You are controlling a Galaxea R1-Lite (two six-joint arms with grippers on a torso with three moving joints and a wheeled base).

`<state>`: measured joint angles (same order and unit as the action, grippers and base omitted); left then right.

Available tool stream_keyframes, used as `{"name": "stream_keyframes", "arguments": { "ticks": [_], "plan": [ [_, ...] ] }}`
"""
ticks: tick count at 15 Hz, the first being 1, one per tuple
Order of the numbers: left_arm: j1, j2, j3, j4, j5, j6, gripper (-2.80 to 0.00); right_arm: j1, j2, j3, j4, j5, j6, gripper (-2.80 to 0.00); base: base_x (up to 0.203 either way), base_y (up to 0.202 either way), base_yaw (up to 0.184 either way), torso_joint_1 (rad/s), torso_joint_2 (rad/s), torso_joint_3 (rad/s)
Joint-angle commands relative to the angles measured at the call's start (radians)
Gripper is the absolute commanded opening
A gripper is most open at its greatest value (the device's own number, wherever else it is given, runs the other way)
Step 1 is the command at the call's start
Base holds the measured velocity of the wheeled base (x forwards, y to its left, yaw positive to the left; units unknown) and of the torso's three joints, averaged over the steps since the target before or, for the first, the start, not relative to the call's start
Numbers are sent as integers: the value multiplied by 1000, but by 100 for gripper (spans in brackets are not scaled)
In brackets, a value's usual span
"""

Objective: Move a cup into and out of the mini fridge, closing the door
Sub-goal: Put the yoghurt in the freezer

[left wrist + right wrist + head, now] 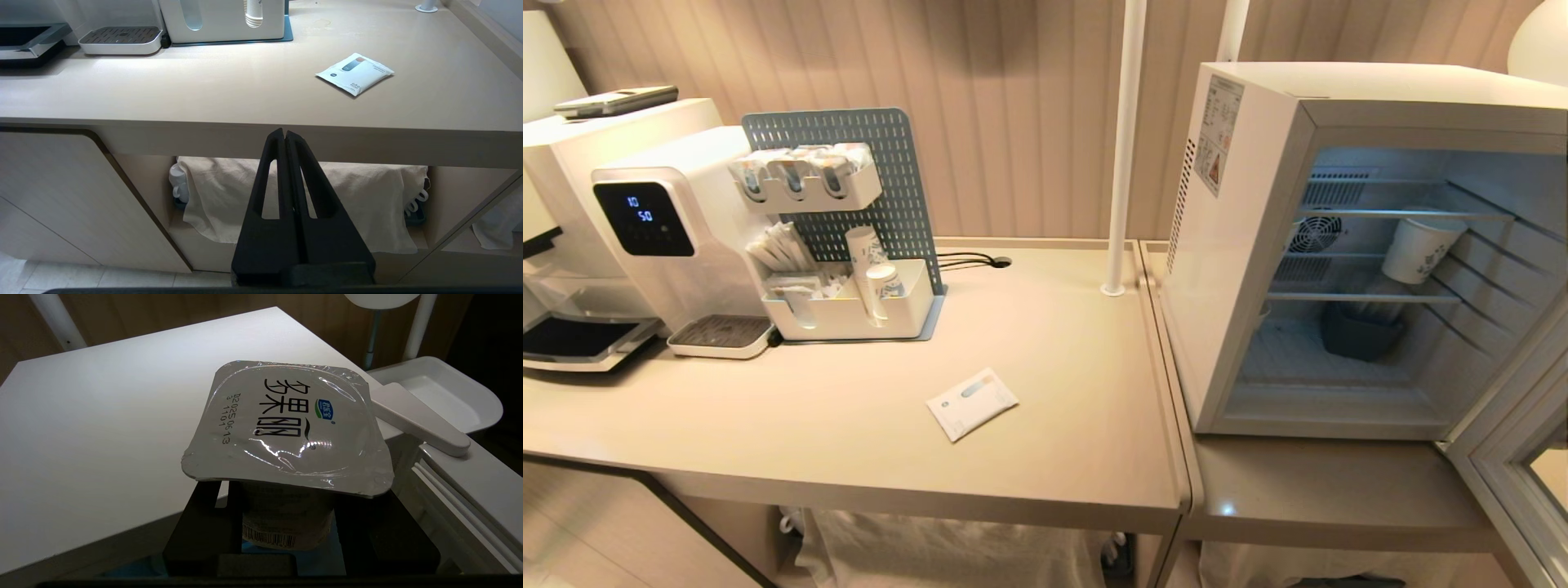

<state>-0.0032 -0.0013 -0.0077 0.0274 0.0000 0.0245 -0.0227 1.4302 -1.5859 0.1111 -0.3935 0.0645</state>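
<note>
Your right gripper [286, 522] has its fingers clamped on the cup [286, 428], foil lid up, just in front of the mini fridge [1339, 90]; neither shows in the head view. There the fridge sits at 3 o'clock on the counter [849, 408], its door [1515, 457] swung wide at 4 o'clock, a paper cup [1421, 245] on an upper wire shelf. Your left gripper [285, 134] hangs with fingers pressed together below the counter's front edge, with a white sachet [354, 73] on the top at its 1 o'clock.
</note>
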Motion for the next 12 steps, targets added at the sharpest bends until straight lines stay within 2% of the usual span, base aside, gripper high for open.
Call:
{"name": "stream_keyframes", "arguments": {
  "ticks": [1,4,7,9,12],
  "plan": [
    [0,0,0,0,0,0,-280,22,-103,59,0,16,-1,-280,0,0,0,0,0,0],
    [0,0,0,0,0,0,-280,50,-226,199,-1,120,-4,-280,0,0,0,0,0,0],
    [0,0,0,0,0,0,-280,152,-322,357,-3,133,-6,-280,0,0,0,0,0,0],
    [0,0,0,0,0,0,-280,226,-381,468,-25,113,-4,-280,0,0,0,0,0,0],
    [0,0,0,0,0,0,-280,363,-436,617,-86,3,-3,-280,0,0,0,0,0,0]
  ]
}}
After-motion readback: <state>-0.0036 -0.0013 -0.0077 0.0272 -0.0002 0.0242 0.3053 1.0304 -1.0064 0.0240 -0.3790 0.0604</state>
